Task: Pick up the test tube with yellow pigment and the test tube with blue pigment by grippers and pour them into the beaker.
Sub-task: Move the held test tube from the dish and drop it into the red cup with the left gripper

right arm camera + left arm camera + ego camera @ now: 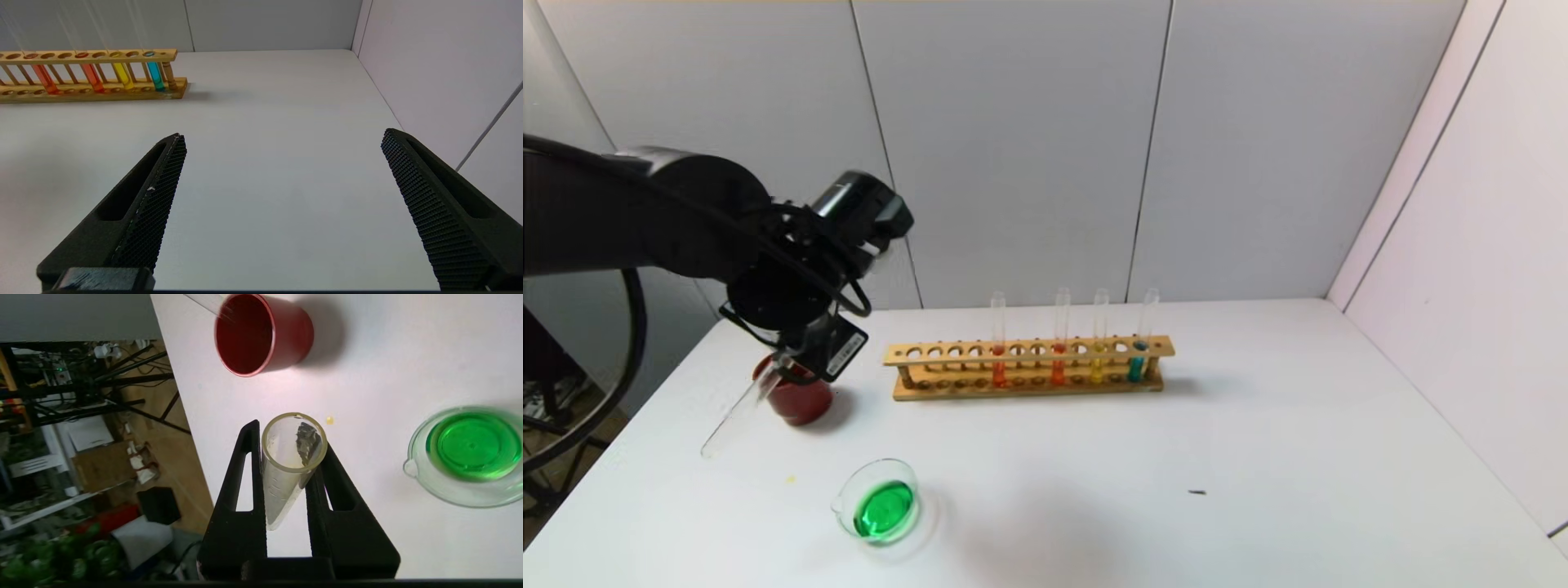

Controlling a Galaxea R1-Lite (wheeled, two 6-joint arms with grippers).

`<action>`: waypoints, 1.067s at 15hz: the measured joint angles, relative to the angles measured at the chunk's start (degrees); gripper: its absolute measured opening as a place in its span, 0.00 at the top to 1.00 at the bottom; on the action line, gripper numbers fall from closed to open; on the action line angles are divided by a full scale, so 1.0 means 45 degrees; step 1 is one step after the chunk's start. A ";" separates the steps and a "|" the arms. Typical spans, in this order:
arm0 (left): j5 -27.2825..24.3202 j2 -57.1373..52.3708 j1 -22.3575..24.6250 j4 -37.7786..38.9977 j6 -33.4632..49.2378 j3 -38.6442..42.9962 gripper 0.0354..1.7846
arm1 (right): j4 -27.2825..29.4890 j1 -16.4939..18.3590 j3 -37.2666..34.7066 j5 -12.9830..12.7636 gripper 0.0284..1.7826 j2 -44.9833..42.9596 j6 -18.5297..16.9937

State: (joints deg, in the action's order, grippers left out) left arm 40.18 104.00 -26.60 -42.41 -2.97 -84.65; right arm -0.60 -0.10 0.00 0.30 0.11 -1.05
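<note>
Left gripper point(286, 473) is pinching an emptied glass tube point(286, 477), its fingers point(241, 486) pressed against both sides just below the mouth. It hangs above the near-left part of the table point(1258, 457), in front of the red cup point(800, 400), with the tube slanting down and out to the left.

Beaker point(882, 506) sits in front of the cup, apart from it, and holds green liquid, so both colours look already mixed in. 1 yellow tube point(1098, 343) and 1 blue tube point(1142, 343) stand in the wooden rack point(1029, 367) beside 2 orange ones.

My read: this empty goes in the cup. 1 tube already leans in there, so tip this one upright, line its bottom over the free side of the cup, lower slowly, release only once it's inside the rim.

Right gripper point(282, 171) is idle on the right side, fingers spread wide, nothing between them.
</note>
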 joint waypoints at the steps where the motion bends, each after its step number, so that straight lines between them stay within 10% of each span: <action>1: -0.0092 -0.0263 0.0209 0.0433 0.0247 -0.0005 0.83 | 0.0005 0.0000 0.0000 0.0000 0.02 0.0000 0.0000; 16: -0.3161 -0.1103 0.4627 0.6480 0.2013 0.0515 0.83 | 0.0005 0.0000 0.0000 -0.0003 0.02 0.0000 0.0003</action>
State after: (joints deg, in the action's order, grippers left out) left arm 25.95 99.04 -5.78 -13.25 6.08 -82.34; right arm -0.57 -0.10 0.00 0.29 0.11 -1.04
